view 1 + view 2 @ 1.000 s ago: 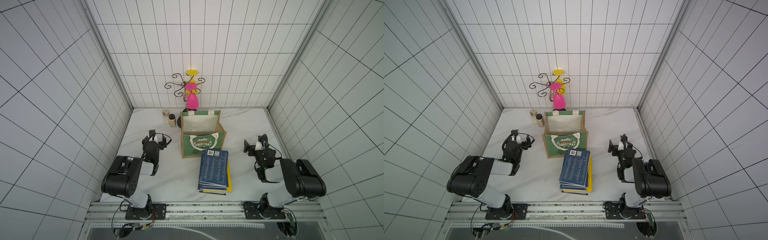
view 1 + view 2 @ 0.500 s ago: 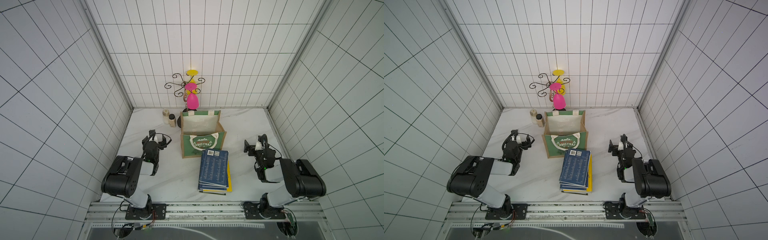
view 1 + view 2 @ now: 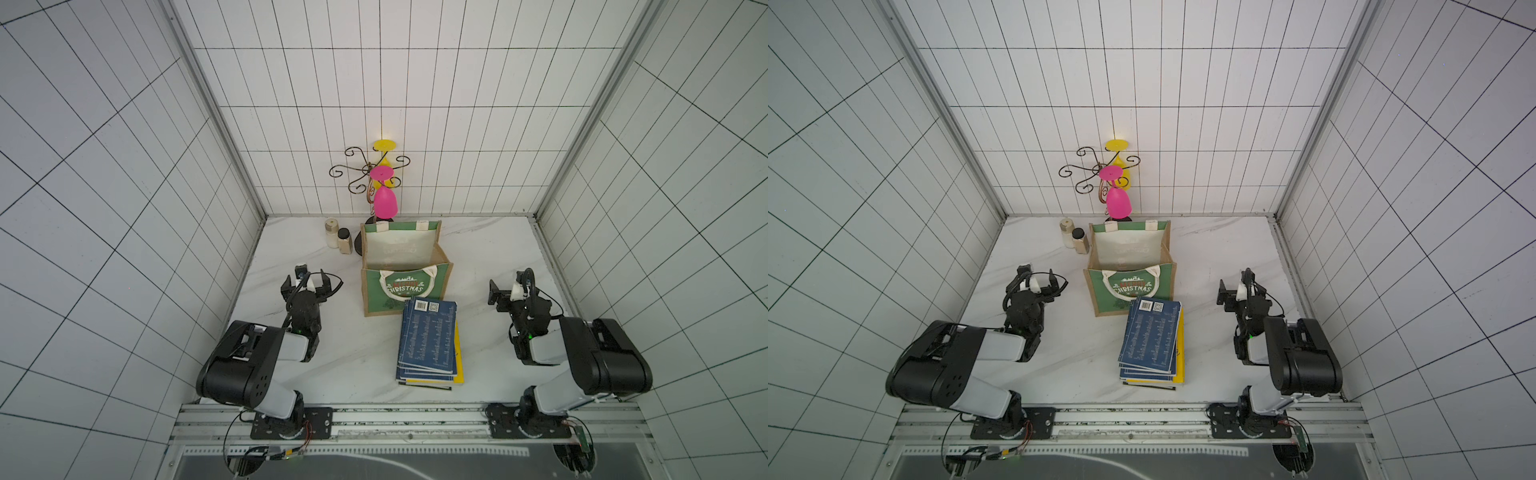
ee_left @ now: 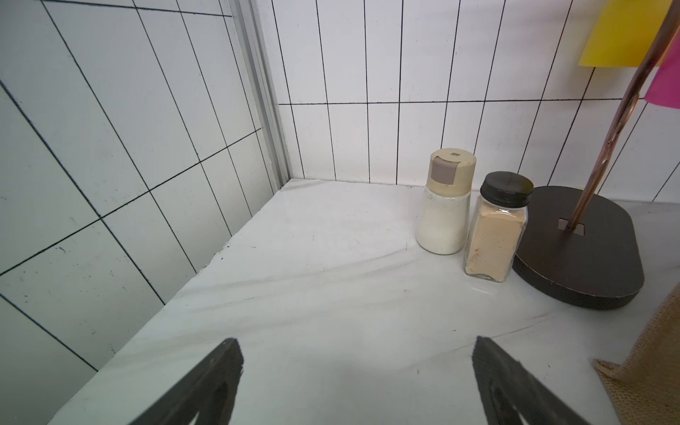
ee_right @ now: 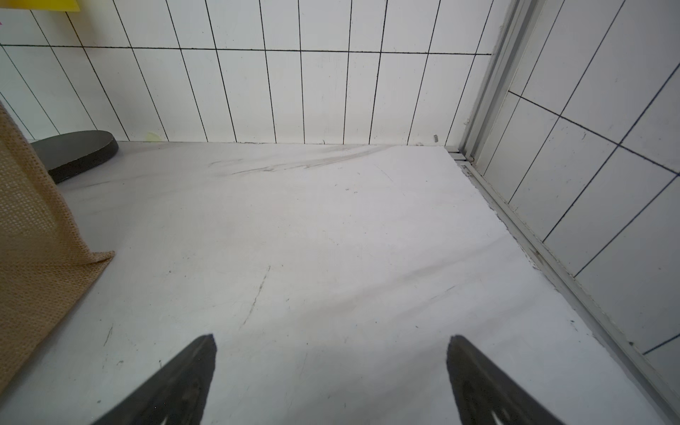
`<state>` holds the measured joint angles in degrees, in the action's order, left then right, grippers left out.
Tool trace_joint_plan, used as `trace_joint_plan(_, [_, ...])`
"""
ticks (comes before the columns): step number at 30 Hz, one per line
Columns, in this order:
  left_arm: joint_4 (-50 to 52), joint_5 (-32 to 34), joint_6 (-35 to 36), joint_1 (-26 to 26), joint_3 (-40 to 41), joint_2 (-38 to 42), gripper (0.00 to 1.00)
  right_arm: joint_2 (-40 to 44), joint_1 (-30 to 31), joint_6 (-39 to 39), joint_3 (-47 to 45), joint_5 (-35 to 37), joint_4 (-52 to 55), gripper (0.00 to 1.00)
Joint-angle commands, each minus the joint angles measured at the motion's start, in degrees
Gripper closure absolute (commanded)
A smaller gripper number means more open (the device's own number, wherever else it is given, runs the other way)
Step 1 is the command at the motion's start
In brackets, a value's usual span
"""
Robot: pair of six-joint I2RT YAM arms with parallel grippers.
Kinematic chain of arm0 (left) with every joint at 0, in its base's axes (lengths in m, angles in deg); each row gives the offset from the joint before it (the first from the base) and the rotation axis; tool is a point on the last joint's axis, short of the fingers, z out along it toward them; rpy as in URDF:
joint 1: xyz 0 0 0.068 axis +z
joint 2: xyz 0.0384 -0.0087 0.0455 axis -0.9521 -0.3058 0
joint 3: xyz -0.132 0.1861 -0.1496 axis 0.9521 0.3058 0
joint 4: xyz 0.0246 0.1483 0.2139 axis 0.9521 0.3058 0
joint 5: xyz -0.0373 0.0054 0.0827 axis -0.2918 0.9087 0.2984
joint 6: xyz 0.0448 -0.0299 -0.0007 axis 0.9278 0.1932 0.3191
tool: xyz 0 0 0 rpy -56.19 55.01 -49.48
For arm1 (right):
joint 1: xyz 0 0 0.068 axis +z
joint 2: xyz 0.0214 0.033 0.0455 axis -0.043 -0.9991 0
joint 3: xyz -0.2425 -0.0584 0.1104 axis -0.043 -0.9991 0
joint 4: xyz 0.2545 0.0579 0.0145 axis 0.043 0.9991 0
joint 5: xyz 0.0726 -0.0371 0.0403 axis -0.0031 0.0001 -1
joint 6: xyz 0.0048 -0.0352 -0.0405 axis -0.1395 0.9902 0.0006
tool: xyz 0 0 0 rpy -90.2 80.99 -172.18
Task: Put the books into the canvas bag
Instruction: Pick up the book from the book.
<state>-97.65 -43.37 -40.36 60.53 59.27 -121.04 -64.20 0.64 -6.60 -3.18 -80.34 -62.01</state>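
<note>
So far: nothing packed; the books [image 3: 430,338] all lie outside the canvas bag [image 3: 405,291].
Books: one flat stack on the table [image 3: 353,332], navy on top, yellow peeking out below, just in front of the canvas bag.
Canvas bag: upright, mouth open, nothing showing inside.
Left gripper [image 4: 357,353]: jaws wide apart, empty.
Right gripper [image 5: 331,344]: jaws wide apart, empty.
Left to do: the whole stack, I reckon.

"CHRISTMAS", apparently, on canvas bag [image 3: 1128,291]
</note>
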Motion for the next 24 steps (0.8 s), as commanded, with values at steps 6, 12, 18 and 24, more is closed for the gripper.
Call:
trace_joint_plan(6, [-0.2, 27.4, 2.8, -9.6, -0.9, 6.0, 0.03, 0.2, 0.5, 0.7, 3.1, 0.4, -0.7, 0.02])
trace_joint_plan(12, [60.3, 53.1, -27.1, -17.8, -16.7, 15.2, 0.03, 0.1, 0.3, 0.3, 3.3, -0.3, -0.4, 0.02])
trace_joint_plan(18, [106.8, 48.0, -57.6, -21.5, -27.5, 19.2, 0.03, -0.1, -2.2, -1.3, 4.1, -4.1, 0.9, 0.02])
trace_joint_plan(24, [122.7, 36.2, -63.0, -32.2, -33.2, 24.2, 0.03, -0.1, -2.0, -0.9, 4.5, -3.8, 1.6, 0.02])
